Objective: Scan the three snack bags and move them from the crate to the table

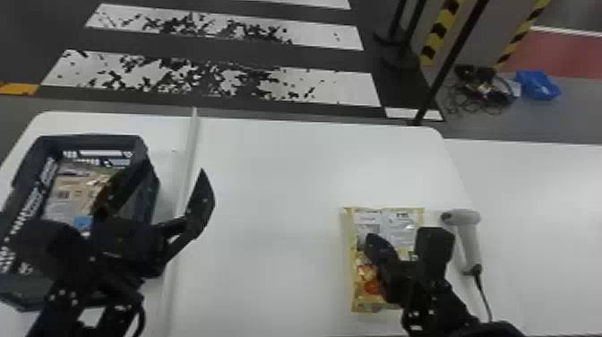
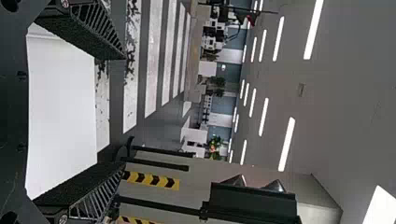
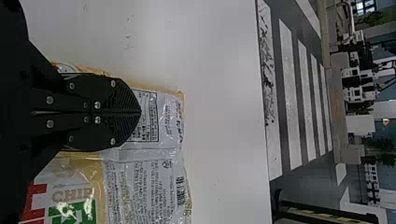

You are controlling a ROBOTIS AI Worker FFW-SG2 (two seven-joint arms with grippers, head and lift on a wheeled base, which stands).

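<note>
Head view: left claw (image 1: 174, 170) spread by the crate (image 1: 93, 140), whose bag (image 1: 71, 192) probably wants straddling from above. Right wrist view: right claw (image 3: 139, 112) pressed together over another snack bag (image 3: 166, 151) on the bench (image 3: 224, 93).

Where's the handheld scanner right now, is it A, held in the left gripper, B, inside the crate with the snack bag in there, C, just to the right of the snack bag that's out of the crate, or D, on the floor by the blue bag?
C: the scanner lies close by the right side of the snack bag on the table.
</note>
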